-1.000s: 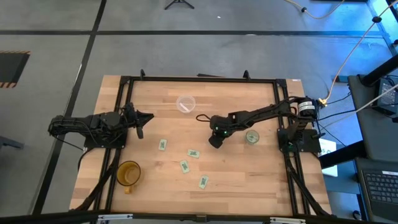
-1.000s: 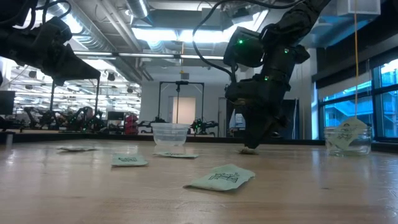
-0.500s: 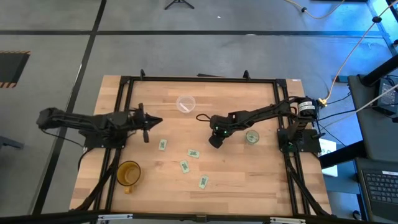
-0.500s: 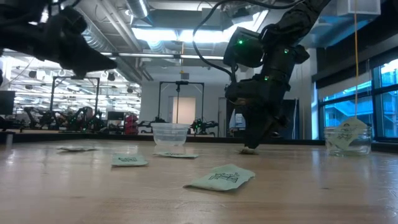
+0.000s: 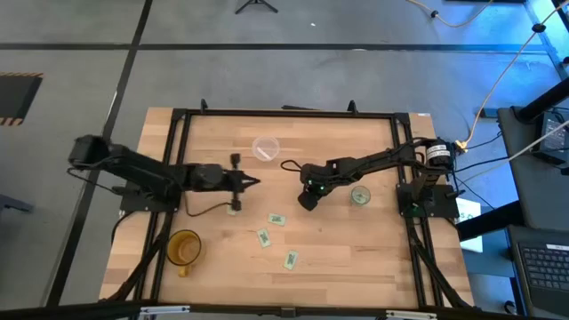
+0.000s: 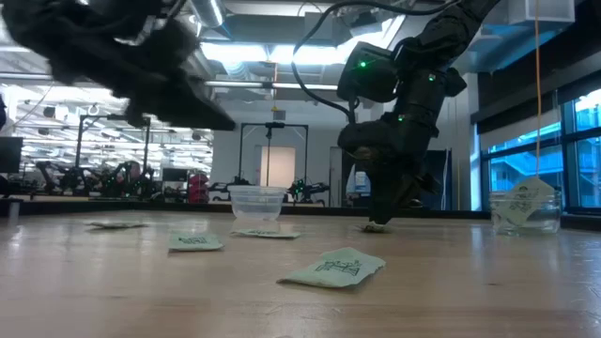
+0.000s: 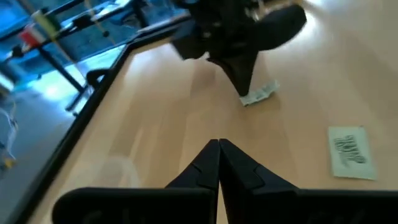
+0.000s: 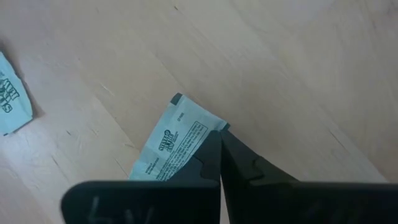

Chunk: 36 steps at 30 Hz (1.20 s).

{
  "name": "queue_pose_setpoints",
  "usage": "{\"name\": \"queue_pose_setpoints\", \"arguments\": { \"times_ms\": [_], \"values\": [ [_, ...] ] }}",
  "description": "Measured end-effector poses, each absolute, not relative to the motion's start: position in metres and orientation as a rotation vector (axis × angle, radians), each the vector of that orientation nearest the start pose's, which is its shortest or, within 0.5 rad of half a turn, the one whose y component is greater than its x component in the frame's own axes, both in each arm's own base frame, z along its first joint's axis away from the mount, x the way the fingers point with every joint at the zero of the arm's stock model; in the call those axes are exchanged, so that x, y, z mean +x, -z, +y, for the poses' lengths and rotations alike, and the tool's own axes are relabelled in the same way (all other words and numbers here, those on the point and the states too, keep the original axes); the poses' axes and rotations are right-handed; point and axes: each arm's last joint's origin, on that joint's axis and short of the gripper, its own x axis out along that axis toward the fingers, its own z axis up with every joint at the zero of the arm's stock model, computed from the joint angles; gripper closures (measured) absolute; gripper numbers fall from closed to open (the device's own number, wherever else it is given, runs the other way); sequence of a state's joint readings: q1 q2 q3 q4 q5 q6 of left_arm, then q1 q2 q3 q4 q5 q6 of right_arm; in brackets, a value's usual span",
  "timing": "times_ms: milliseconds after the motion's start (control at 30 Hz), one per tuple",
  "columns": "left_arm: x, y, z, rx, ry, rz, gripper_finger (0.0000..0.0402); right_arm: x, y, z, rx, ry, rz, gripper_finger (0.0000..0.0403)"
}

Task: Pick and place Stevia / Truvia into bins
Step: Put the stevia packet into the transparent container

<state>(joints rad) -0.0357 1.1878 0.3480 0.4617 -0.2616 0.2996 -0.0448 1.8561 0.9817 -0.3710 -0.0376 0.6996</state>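
Several white-and-green Stevia sachets lie flat on the wooden table: one (image 5: 276, 219), another (image 5: 264, 237), a third (image 5: 290, 259), and one (image 5: 235, 206) beside my left arm. One more sits in the small glassy cup (image 5: 360, 196). The wider whitish cup (image 5: 266, 148) stands toward the far edge. My right gripper (image 5: 307, 203) is down at the table, shut on a sachet (image 8: 177, 146). My left gripper (image 5: 255, 182) is shut and held above the table's middle, its tips (image 7: 217, 146) pointing at the right gripper. My right gripper has the sachet by its end edge (image 8: 208, 134), pinched between the two shut fingers. The fingers come from above, pointing down. The rest of the sachet (image 7: 261, 94) lies on the table beside the fingertips, slightly crumpled.
An amber mug (image 5: 184, 247) stands near the table's left near corner. A black frame (image 5: 284, 114) runs along the table's edges. Bare wood lies between the two grippers and along the near edge.
My left arm has stretched out from the table's left edge toward the right, carrying its gripper over the table's middle, past the leftmost sachet. The right arm and its sachet have kept still.
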Motion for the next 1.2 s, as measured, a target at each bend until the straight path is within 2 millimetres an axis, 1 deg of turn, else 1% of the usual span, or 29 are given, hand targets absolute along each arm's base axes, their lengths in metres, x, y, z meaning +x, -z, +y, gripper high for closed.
{"name": "queue_pose_setpoints", "arguments": {
  "times_ms": [67, 167, 300, 400, 567, 700, 767, 833, 900, 967, 1100, 1200],
  "values": [
    [0.237, -0.167, -0.001, 0.421, -0.143, 0.454, 0.0399, 0.328, -0.116, -0.014, 0.658, 0.441, 1.193, 0.0401],
    [0.258, -0.158, -0.003, 0.501, -0.075, 0.522, 0.0399, 0.328, -0.116, -0.014, 0.660, 0.440, 1.194, 0.0401],
    [0.280, -0.144, -0.012, 0.601, 0.032, 0.566, 0.0399, 0.328, -0.116, -0.013, 0.687, 0.449, 1.192, 0.0401],
    [0.294, -0.135, -0.021, 0.731, 0.058, 0.601, 0.0399, 0.328, -0.116, -0.013, 0.694, 0.449, 1.193, 0.0401],
    [0.315, -0.124, -0.035, 0.930, 0.080, 0.635, 0.0380, 0.328, -0.116, -0.013, 0.724, 0.449, 1.193, 0.0401],
    [0.332, -0.114, -0.044, 0.992, 0.118, 0.648, 0.0353, 0.328, -0.116, -0.013, 0.731, 0.448, 1.193, 0.0402],
    [0.341, -0.110, -0.046, 1.019, 0.094, 0.666, 0.0340, 0.328, -0.116, -0.013, 0.733, 0.447, 1.193, 0.0402],
    [0.351, -0.109, -0.049, 1.061, 0.020, 0.670, 0.0330, 0.329, -0.116, -0.013, 0.741, 0.447, 1.192, 0.0402],
    [0.359, -0.108, -0.051, 1.110, -0.029, 0.655, 0.0323, 0.329, -0.116, -0.013, 0.758, 0.448, 1.188, 0.0402],
    [0.369, -0.107, -0.053, 1.134, -0.024, 0.609, 0.0320, 0.329, -0.116, -0.013, 0.765, 0.442, 1.189, 0.0402],
    [0.378, -0.105, -0.059, 1.186, 0.013, 0.574, 0.0320, 0.329, -0.116, -0.012, 0.769, 0.437, 1.191, 0.0402],
    [0.378, -0.104, -0.060, 1.173, 0.026, 0.570, 0.0321, 0.329, -0.116, -0.012, 0.770, 0.435, 1.191, 0.0402]
  ]
}}
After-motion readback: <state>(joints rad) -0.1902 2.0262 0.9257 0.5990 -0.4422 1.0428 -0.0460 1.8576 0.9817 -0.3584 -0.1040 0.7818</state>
